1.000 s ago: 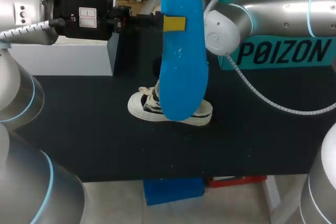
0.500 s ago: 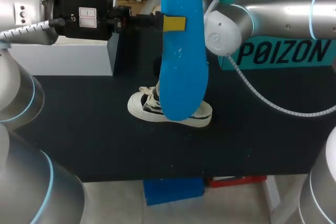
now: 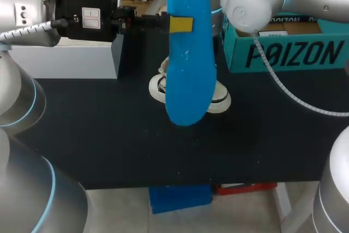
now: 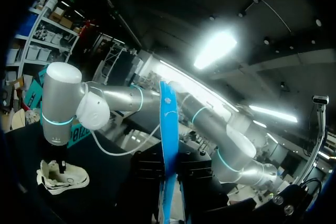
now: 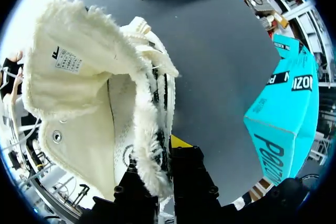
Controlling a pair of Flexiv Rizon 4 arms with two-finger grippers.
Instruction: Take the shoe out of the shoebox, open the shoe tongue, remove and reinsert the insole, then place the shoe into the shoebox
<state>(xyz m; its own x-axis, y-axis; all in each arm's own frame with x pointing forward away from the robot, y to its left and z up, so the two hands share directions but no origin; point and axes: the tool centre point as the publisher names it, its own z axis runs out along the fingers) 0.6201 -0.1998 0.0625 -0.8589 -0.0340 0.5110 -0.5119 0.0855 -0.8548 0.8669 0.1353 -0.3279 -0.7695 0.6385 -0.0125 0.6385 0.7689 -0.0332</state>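
The insole (image 3: 188, 75) in the yellow-tipped black left end effector (image 3: 180, 24) is bright blue, the shoe (image 3: 221, 101) cream-white with black markings, the shoebox (image 3: 283, 53) teal with black lettering, the worktop (image 3: 98, 129) black.

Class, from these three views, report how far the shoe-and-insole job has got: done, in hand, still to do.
Done: the shoe is outside the teal shoebox, and the blue insole is out. In hand: the left gripper holds the insole upright; the right gripper pinches the shoe's frayed upper. Left: reinsert the insole, box the shoe.
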